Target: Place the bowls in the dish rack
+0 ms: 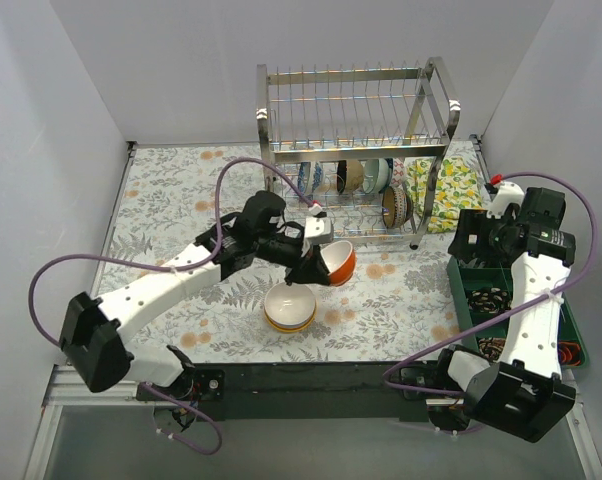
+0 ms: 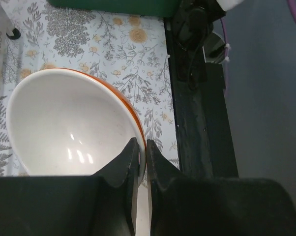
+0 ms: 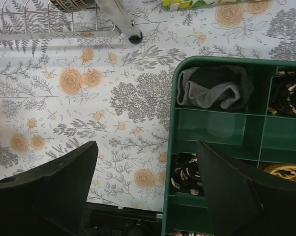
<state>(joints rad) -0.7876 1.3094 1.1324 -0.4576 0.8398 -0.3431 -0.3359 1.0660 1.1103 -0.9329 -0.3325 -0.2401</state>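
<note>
L fingers: pinched shut on the rim of the orange bowl, one finger inside, one outside. With only that rim pinch, the bowl hangs tilted.
Orange bowl pos: off the desk, mid-desk, at 1 o'clock of the stacked bowls, short of the rack.
Stacked bowls: nested, white one on top, sitting on the desk at 6 o'clock of the rack. Prob. your next picks.
Dish rack: at the 12 o'clock end of the desk. Lower tier holds racked bowls stood on edge between prongs, plus a brown bowl at the 3 o'clock end.
Why on edge: prongs keep them upright, so you'd want the orange one tipped the same way going in.
R fingers: spread wide, holding nothing, over the tray's edge at 4 o'clock, out of the L arm's way, I'd judge.
Green tray: divided. Grey cloth in one compartment, patterned bands in others. Not task stuff.
Risk: thin-rim grip could slip, so go slow.
</note>
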